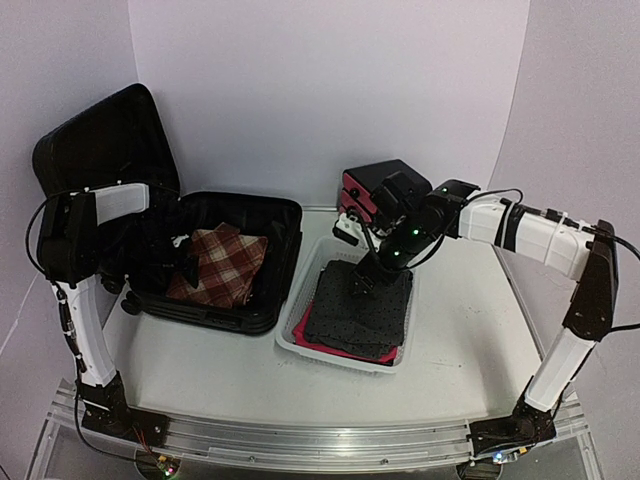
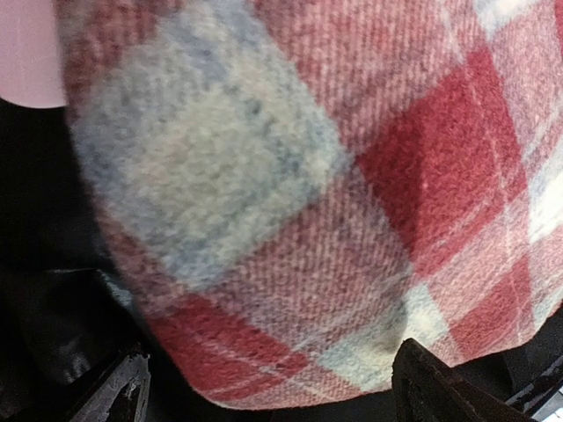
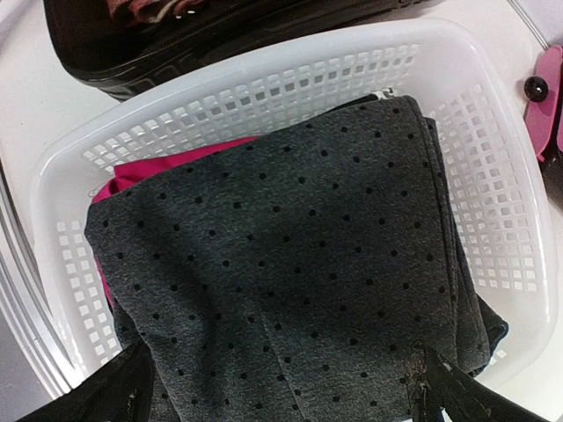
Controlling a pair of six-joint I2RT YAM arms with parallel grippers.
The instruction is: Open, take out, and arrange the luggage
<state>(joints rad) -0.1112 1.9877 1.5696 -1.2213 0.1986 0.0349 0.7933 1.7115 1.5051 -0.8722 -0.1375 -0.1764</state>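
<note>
Plaid wool, red and grey, fills my left wrist view; the left gripper [image 2: 281, 387] hangs close over this plaid cloth [image 2: 290, 176] with its fingers spread wide and nothing between them; whether they touch it I cannot tell. The cloth lies in the base of the suitcase [image 1: 285, 260], which stands open at the table's [image 1: 200, 370] left, its lid [image 1: 100, 140] propped upright.

My right gripper [image 3: 286, 391], fingers likewise apart and empty, hovers over a grey dotted cloth [image 3: 290, 264] lying on a pink cloth [image 3: 158, 163] in the white basket [image 3: 264, 83], just beside the suitcase.

I judge opening done and taking-out in hand; next, the left fingers must settle on a fold of the plaid and close.

Suitcase walls hem that arm in, so lift straight up past the rim; the near table offers room; a black box [image 1: 375, 185] crowds the basket's far side.
</note>
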